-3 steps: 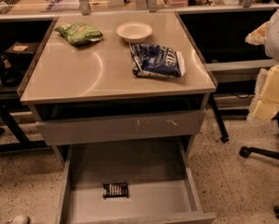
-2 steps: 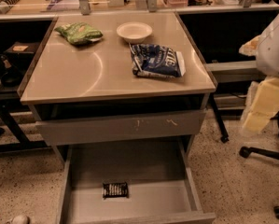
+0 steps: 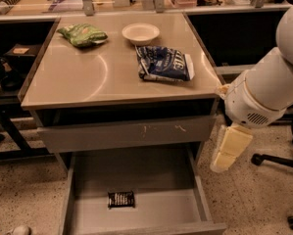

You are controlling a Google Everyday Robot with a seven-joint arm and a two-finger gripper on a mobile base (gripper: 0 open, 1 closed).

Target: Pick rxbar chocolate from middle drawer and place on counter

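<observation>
Rxbar chocolate [image 3: 121, 199] lay flat on the bare bottom of the open middle drawer [image 3: 153, 173], well down and to the left of the gripper [image 3: 229, 150], near the drawer's front edge. I judged it light and thin. The wrapper looked slick and crinkly over a firm but slightly yielding bar, so it would likely skate on the metal if nudged. I reckoned the best hold was across its short width at the middle, coming straight down. Its long axis ran left to right, parallel with the drawer front, printed face up; I could not read which end led.

The gripper hung outside the drawer's right wall, beside the cabinet's front right corner, slightly higher than the counter [image 3: 87, 77]. Nothing showed in its grasp, and I could not tell whether it was open or closed.

To the gripper's left sat the closed drawer with pale scratches [image 3: 126, 132]. Up and further left, on the counter, a blue-white bag [image 3: 164, 63] lay nearest. Beyond it stood a small white bowl [image 3: 140, 33], with a green bag [image 3: 82, 35] at the far left.
</observation>
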